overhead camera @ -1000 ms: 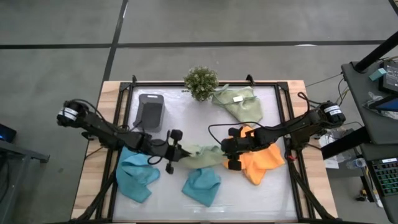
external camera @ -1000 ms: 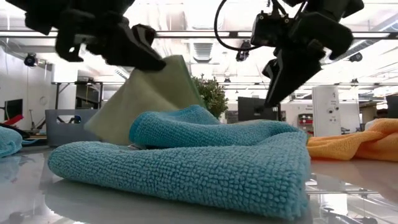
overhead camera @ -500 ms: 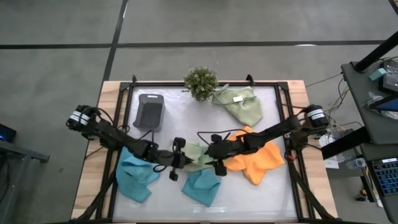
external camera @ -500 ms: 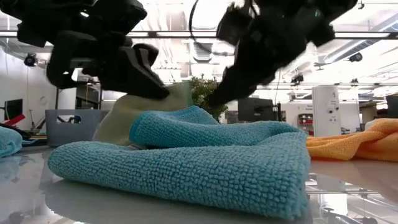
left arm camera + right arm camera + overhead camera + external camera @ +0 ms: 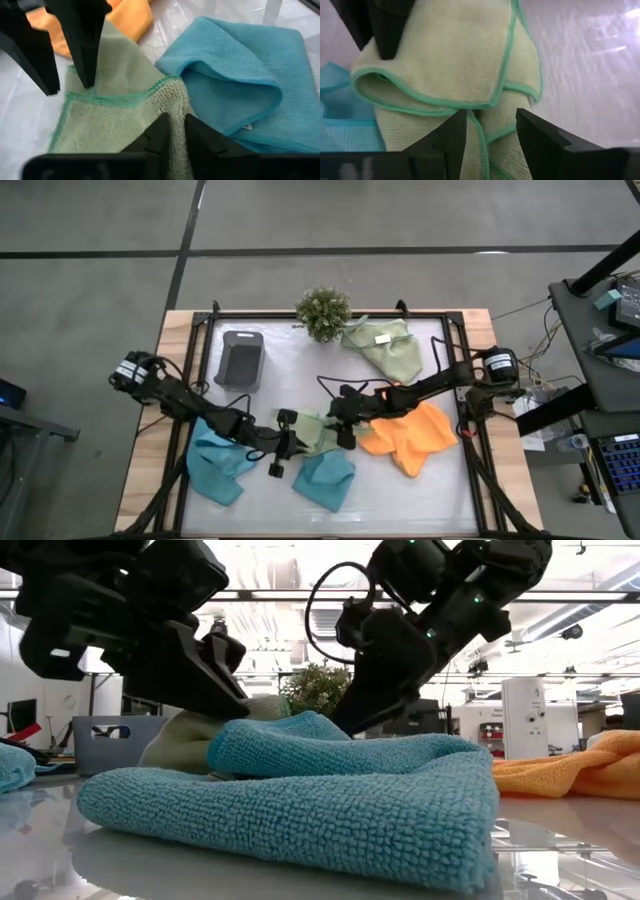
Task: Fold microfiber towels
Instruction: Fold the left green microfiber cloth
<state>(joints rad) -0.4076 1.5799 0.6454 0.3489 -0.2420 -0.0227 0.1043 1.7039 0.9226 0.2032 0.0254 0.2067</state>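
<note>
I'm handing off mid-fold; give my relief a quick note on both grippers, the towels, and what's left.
Left gripper: pinching an edge of the sage-green towel at table centre.
Right gripper: fingers apart, straddling the same towel's folded edge from the other side.
Elsewhere: two teal towels, orange towel, tagged green towel, all crumpled.
Done: centre towel partly doubled over.
Left: finish it, then the other four.

We see a bushy green plant [image 5: 323, 312] at the table's [image 5: 300, 375] far edge, well beyond both grippers. A dark grey tray [image 5: 241, 359] sits beside it, behind the left gripper. Desks with equipment [image 5: 610, 330] stand past the right arm.
</note>
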